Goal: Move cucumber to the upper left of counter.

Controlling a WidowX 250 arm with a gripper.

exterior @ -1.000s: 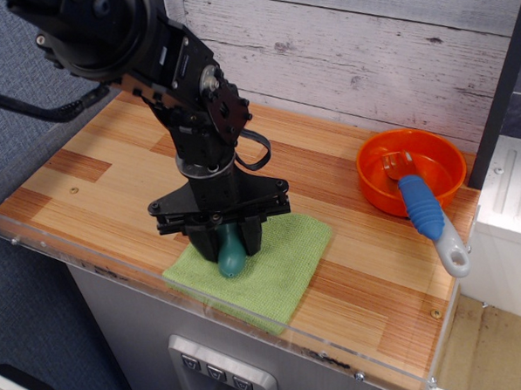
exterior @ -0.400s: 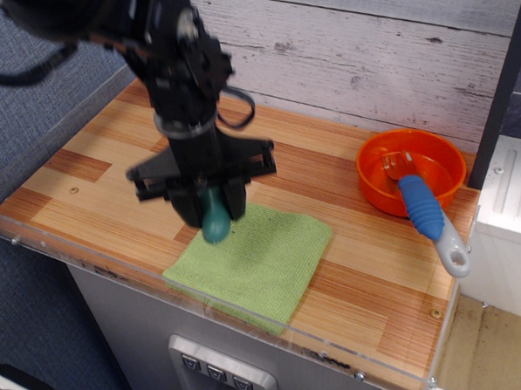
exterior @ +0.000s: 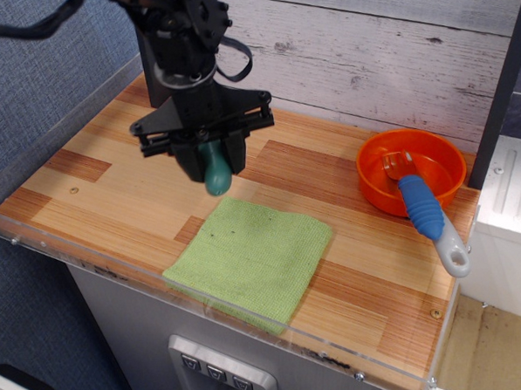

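My gripper (exterior: 212, 167) is shut on the teal-green cucumber (exterior: 216, 174) and holds it upright in the air. The cucumber's rounded lower end pokes out below the black fingers (exterior: 189, 162). It hangs above the wood-plank counter (exterior: 94, 191), just beyond the far left corner of the green cloth (exterior: 251, 257). The cucumber's upper part is hidden between the fingers.
An orange bowl (exterior: 411, 171) stands at the right, with a blue-handled utensil (exterior: 428, 214) leaning out of it over the counter's right edge. A clear acrylic rim (exterior: 89, 256) edges the counter. A plank wall (exterior: 366, 50) rises behind.
The gripper has lifted the cucumber off the green cloth and carried it up and toward the back left. The cloth now lies bare.
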